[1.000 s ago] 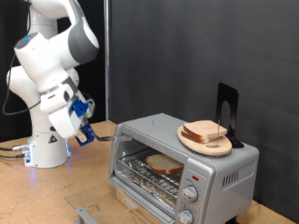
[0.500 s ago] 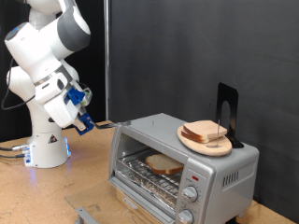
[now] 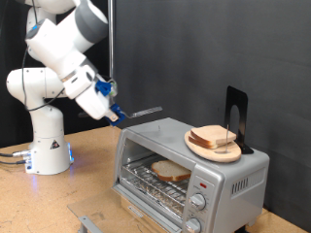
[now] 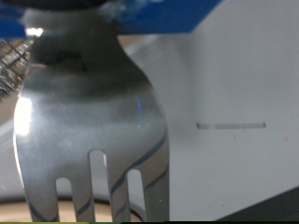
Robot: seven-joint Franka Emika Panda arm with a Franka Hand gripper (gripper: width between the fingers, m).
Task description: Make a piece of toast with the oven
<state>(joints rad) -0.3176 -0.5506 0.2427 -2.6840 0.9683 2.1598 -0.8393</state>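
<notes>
Silver oven (image 3: 190, 165) is sitting open, toast (image 3: 171, 172) lying pale on its rack, while the claw (image 3: 117, 114) is pinching a fork (image 3: 141, 112) above it.

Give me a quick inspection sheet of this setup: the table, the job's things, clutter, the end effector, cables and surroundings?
Surface: wooden tabletop, with the open oven door's grey metal edge over it at the exterior view's bottom.
Job's things: toaster oven, door open; piece of toast on its wire rack.
Clutter: round wooden plate with more bread slices on the oven's top; black stand behind it.
End effector: above the oven's edge at the exterior view's left, holding a fork.
Cables: some by the robot base.
Surroundings: black curtain.
</notes>
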